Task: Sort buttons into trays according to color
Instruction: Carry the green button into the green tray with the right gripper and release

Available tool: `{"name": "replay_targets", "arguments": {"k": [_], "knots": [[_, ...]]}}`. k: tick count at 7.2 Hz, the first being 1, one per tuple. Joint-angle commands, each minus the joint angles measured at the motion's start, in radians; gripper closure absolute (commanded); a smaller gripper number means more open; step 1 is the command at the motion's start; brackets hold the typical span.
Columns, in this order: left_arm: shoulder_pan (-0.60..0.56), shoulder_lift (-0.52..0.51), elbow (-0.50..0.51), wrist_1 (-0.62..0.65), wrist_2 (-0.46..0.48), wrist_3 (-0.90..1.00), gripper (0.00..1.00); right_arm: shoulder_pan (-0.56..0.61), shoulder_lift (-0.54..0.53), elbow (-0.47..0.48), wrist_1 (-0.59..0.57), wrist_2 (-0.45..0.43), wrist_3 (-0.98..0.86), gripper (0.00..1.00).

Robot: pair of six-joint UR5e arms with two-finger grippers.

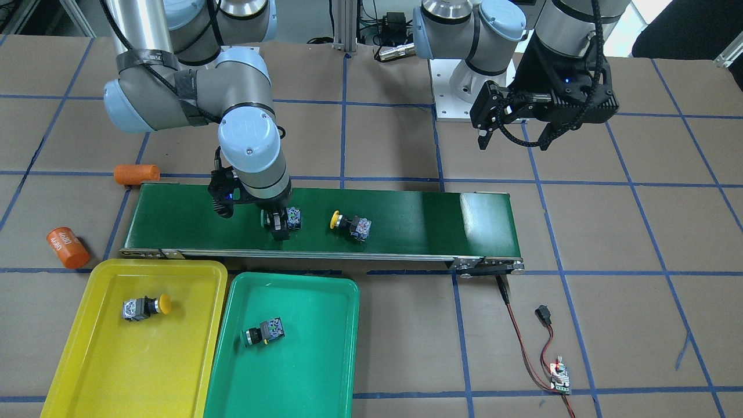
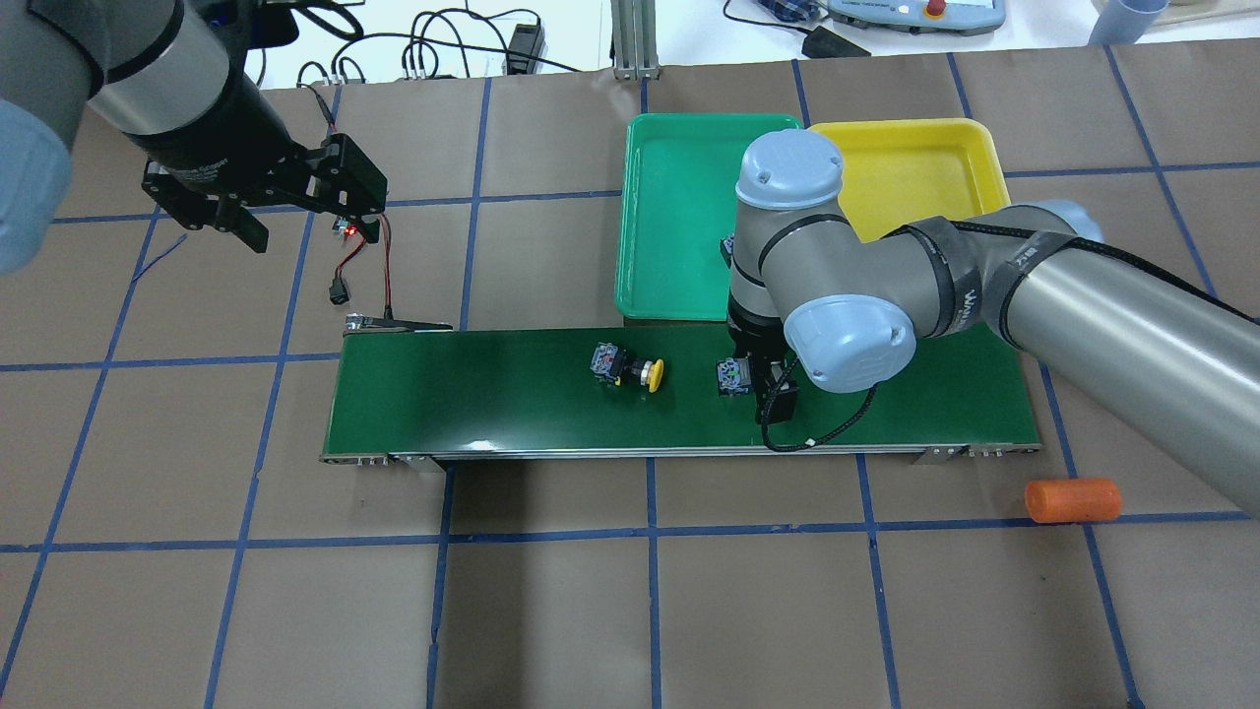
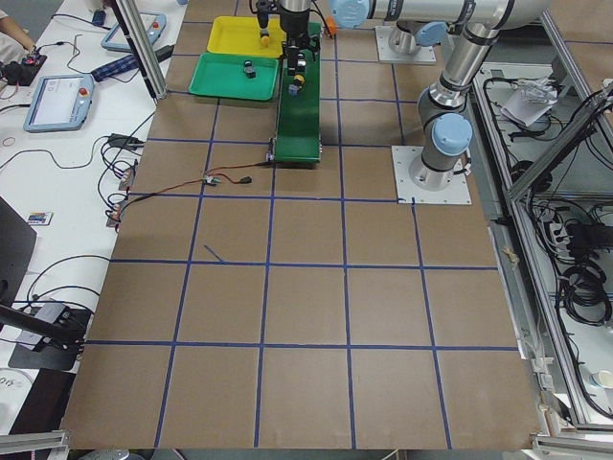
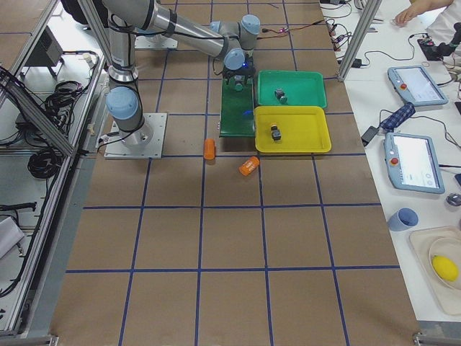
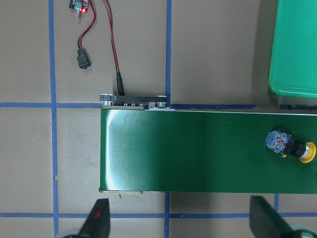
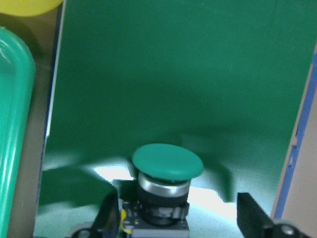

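Green button [image 6: 167, 161]: lies on the belt [image 1: 406, 217] between the fingers of the right gripper [image 1: 278, 223]; its cap shows clearly in the right wrist view, its grey-blue body is towards the camera.
Right gripper: low over the belt, straddling the green button. The fingers stand apart on either side of the body with a gap showing on one side, so they look not yet closed on it.
Yellow button [image 1: 350, 223]: lies on its side on the belt, just beside the green one, apart from it.
Sorted so far: one yellow-capped button [image 1: 145, 306] in the yellow tray [image 1: 87, 371], one green-capped button [image 1: 262, 332] in the green tray [image 1: 313, 371].
Left gripper [image 2: 300, 197]: held high above the belt's far end; fingers spread and empty.
Step in hand: grasping the third button, the green one; the task looks about half done.
Next move: close on the button body, lift clear of the belt, carry to the green tray without brushing the yellow button.
Off-task: two orange cylinders [image 1: 68, 247] lie on the table beyond the belt's end.
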Motion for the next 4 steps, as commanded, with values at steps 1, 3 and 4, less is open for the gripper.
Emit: {"name": "replay_targets", "arguments": {"k": [1,3,4], "knots": [[0.0,0.0,0.0,0.0,0.0,0.0,0.0,-0.005,-0.002,-0.002,-0.004,0.005,-0.079,1.0],[0.0,0.0,0.0,0.0,0.0,0.0,0.0,-0.023,-0.025,-0.019,0.007,0.005,-0.101,1.0],[0.0,0.002,0.0,0.0,0.0,0.0,0.0,-0.032,-0.051,-0.056,0.045,0.002,-0.115,1.0]]}}
